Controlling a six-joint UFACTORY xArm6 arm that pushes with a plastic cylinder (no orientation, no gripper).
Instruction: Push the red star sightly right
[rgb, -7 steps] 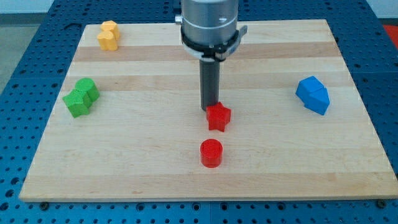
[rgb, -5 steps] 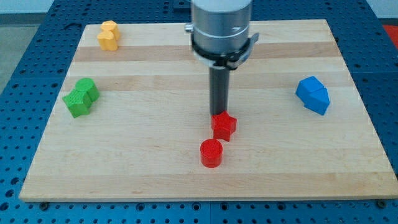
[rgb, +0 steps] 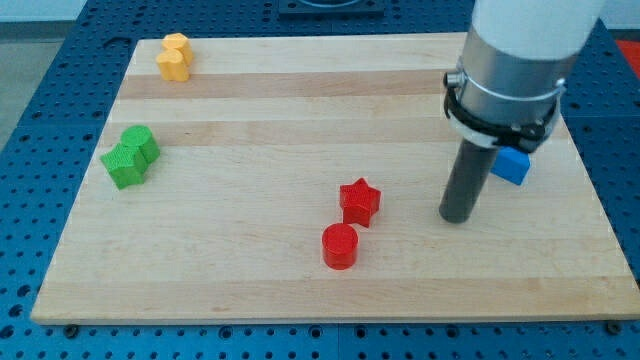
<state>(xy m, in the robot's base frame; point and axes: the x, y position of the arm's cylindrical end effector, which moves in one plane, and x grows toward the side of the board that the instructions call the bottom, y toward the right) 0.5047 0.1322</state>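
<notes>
The red star (rgb: 360, 203) lies on the wooden board (rgb: 250, 120) just below the middle. A red cylinder (rgb: 339, 246) sits close below and left of it, nearly touching. My tip (rgb: 456, 217) rests on the board well to the right of the red star, with a clear gap between them. The rod rises to the arm's grey body at the view's top right.
A blue block (rgb: 512, 166) at the right is partly hidden behind the rod. A green block (rgb: 130, 157) lies at the left edge. A yellow block (rgb: 175, 56) lies at the top left corner. Blue perforated table surrounds the board.
My tip has left the red star's upper side and moved far to the right. The star had slid slightly down and right beforehand and now stays still.
</notes>
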